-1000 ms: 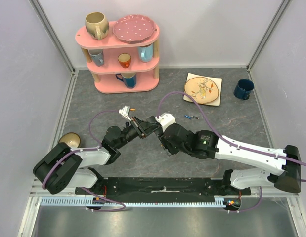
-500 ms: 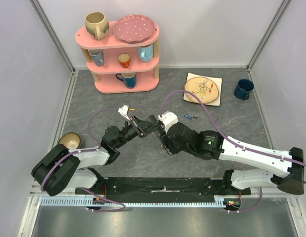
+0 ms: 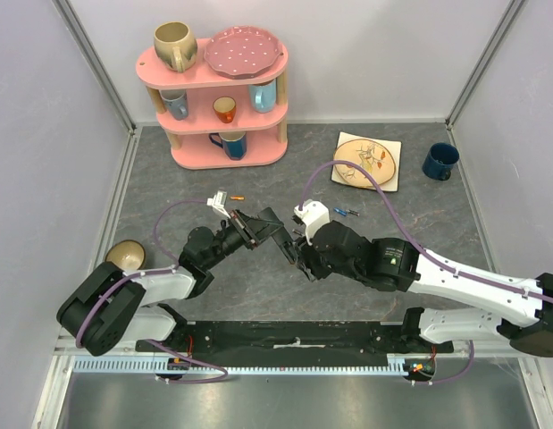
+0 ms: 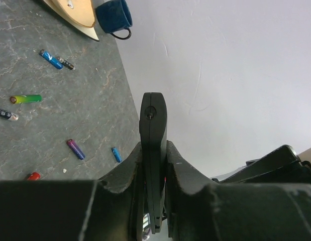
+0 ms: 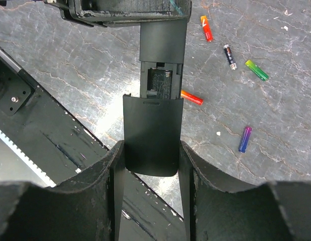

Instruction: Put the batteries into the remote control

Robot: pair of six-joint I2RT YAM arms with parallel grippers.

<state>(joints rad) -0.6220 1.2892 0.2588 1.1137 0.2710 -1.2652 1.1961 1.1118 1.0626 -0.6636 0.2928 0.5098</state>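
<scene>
- Right gripper [image 5: 151, 146] shifted up since earlier frame, jaws clamping the battery cover [image 5: 151, 123].
- Left gripper [image 4: 153, 153] closed on remote [image 4: 153, 115], centre of overhead view.
- Batteries [image 5: 257, 70] scattered on grey marbled table [image 3: 169, 179]; pale walls [image 3: 392, 54].

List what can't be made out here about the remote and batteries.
- Left wrist: remote seen edge-on, its base buried in the left gripper.
- Right wrist: compartment is dark, its lower part behind the cover held in the right gripper; contents unclear.
- Top view: both grippers hide part of the remote; batteries too small to count.
</scene>
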